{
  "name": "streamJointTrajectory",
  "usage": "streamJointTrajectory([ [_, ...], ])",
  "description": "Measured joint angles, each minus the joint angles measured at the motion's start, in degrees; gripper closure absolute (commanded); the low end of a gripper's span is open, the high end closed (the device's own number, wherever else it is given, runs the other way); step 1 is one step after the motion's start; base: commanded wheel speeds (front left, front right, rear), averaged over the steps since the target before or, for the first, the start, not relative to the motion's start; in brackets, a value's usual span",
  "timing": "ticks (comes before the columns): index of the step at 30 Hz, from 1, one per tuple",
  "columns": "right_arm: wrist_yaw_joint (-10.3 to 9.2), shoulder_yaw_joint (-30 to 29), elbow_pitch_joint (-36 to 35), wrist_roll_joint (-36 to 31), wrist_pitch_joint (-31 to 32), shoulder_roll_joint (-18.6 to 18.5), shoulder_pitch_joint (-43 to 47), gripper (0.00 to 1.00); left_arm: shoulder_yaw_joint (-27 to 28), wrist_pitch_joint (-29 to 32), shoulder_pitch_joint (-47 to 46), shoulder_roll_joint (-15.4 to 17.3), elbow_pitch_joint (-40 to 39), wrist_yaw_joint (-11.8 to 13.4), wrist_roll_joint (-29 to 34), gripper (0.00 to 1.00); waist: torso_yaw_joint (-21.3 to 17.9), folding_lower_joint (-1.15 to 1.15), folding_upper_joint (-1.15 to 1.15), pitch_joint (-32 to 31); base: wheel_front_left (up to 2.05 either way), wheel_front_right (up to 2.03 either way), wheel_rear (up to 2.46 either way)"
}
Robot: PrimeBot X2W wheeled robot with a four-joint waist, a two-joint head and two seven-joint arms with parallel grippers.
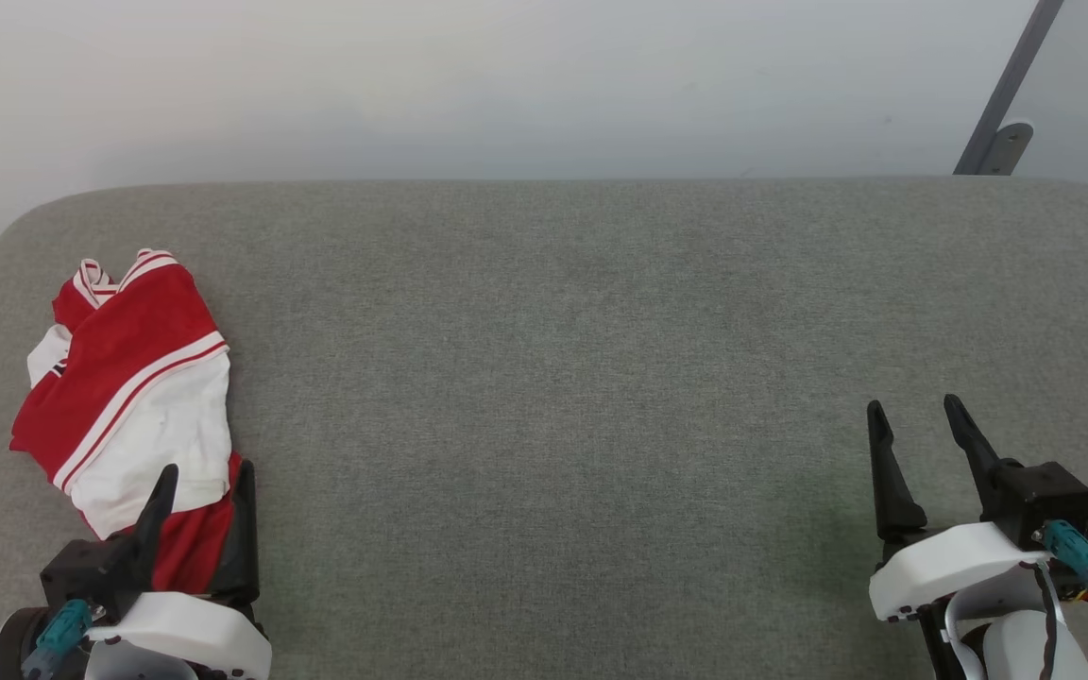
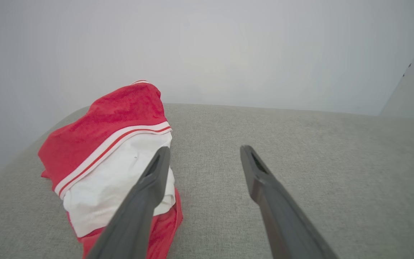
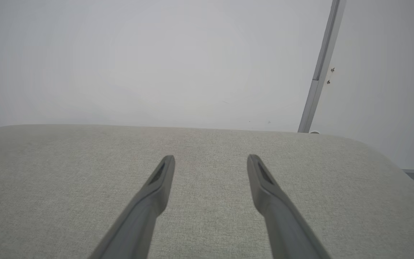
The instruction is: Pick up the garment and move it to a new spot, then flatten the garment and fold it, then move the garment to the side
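Closest in, the left gripper [image 1: 206, 467] stands spread wide, holding nothing, at the near end of the garment [image 1: 128, 349]; that red-and-white shirt lies crumpled at the far left of the grey padded surface [image 1: 553, 359], close to its edge, and whether the gripper touches the cloth is unclear. Far off at the right, the right gripper [image 1: 913, 403] is likewise spread and empty; a pinch on one loose layer could slip, or drag the heap off that edge.

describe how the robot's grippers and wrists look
The left gripper and right gripper match: two long, dark, tapering fingers on a black block, then a glossy white wrist shell. Each carries a teal connector; a thin dark cable runs down the right wrist.
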Motion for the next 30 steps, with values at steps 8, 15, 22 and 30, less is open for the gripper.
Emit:
streamJointTrajectory([
  [8,0.0,0.51,-0.58,-0.48,-0.98,-0.05,-0.05,0.0,0.86,-0.96,-0.98,-0.1,1.32,-0.19,1.19,0.0,1.76,0.0,0.0,0.5,0.0,0.0,0.0],
  [15,0.0,2.74,-0.65,-2.99,-1.7,-0.11,-0.55,0.0,2.78,-1.67,-1.27,-0.49,2.01,-0.26,2.86,0.0,6.99,0.0,0.0,0.92,0.0,0.0,0.0],
  [22,0.0,8.24,1.43,-4.3,-2.3,-0.09,-2.72,0.0,6.0,-2.23,-0.6,-2.08,2.37,-0.36,5.57,0.0,14.92,0.0,0.0,1.13,0.0,0.0,0.0],
  [30,0.0,13.63,4.22,-1.57,-2.31,-0.08,-3.59,0.0,8.53,-2.23,1.6,-3.88,2.38,-0.36,5.73,0.0,23.77,0.0,0.0,0.83,0.0,0.0,0.0],
])
